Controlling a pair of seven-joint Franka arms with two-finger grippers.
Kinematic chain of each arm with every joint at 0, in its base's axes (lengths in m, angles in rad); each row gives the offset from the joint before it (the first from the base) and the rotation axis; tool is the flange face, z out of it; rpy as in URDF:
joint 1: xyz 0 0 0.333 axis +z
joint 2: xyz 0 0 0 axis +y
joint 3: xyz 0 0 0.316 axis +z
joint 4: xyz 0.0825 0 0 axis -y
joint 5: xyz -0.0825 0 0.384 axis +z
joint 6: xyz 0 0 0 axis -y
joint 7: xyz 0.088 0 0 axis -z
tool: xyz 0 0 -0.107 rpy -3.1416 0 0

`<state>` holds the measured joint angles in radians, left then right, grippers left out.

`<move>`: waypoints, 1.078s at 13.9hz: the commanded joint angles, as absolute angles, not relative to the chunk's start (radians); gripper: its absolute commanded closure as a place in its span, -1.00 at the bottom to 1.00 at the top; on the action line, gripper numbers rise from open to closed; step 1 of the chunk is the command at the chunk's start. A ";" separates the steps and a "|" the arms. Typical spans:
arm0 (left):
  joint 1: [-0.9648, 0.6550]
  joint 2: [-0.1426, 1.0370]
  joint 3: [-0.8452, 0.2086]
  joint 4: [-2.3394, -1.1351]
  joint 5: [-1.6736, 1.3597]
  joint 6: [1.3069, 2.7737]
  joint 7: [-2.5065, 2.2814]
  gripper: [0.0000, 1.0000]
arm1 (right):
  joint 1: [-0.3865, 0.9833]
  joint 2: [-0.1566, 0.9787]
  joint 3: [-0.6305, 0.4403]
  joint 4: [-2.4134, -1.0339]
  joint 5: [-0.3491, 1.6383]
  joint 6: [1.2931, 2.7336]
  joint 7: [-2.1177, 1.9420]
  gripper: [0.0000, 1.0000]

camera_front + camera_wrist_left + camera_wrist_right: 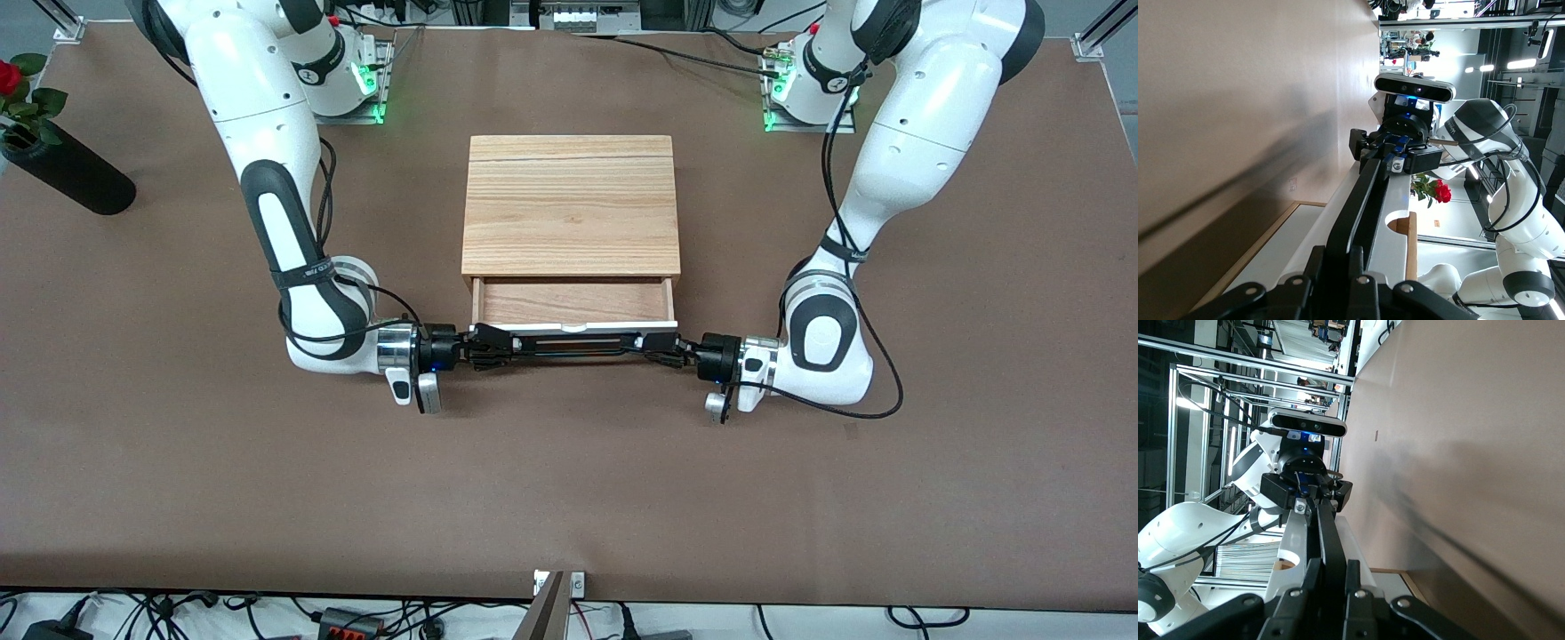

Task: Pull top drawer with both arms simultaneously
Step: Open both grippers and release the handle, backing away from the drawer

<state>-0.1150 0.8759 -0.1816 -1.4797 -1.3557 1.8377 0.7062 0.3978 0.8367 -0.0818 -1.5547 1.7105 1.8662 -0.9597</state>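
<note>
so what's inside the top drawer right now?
The pulled-out part of the top drawer shows only bare light wood, nothing lying in it. The rest sits under the cabinet top, unseen. Left gripper and right gripper clamp the handle ends.

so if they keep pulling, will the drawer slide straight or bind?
Probably straight: the left gripper and right gripper grip opposite ends of the handle. The drawer looks shallow, empty, likely light. The cabinet isn't visibly fixed, so may drag along.
</note>
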 commanded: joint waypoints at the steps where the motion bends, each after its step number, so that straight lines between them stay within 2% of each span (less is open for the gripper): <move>1: -0.106 0.907 -0.153 -1.434 -1.365 1.864 0.689 0.70 | 0.385 0.868 -0.080 -1.497 1.704 1.873 -0.976 0.39; 2: -0.106 0.908 -0.153 -1.431 -1.364 1.864 0.690 0.70 | 0.384 0.868 -0.080 -1.499 1.692 1.873 -0.976 -0.43; 4: -0.106 0.916 -0.153 -1.431 -1.364 1.864 0.692 0.65 | 0.380 0.864 -0.080 -1.500 1.687 1.873 -0.976 -1.00; 6: -0.106 0.914 -0.153 -1.430 -1.362 1.874 0.704 -0.07 | 0.380 0.861 -0.080 -1.502 1.686 1.873 -0.974 -1.00; 7: -0.104 0.913 -0.152 -1.430 -1.361 1.887 0.710 -0.99 | 0.380 0.861 -0.080 -1.502 1.687 1.873 -0.974 -1.00; 12: -0.104 0.902 -0.135 -1.405 -1.361 1.894 0.716 -1.00 | 0.390 0.848 -0.110 -1.497 1.675 1.870 -0.965 -1.00; 15: -0.104 0.884 -0.092 -1.404 -1.355 1.890 0.715 -1.00 | 0.384 0.825 -0.126 -1.445 1.524 1.870 -0.830 -1.00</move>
<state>-0.1003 0.8892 -0.1230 -1.4190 -1.3558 1.8946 0.7112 0.3848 0.8449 -0.1190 -1.4929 1.6039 1.8729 -0.9190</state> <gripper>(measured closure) 0.000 0.000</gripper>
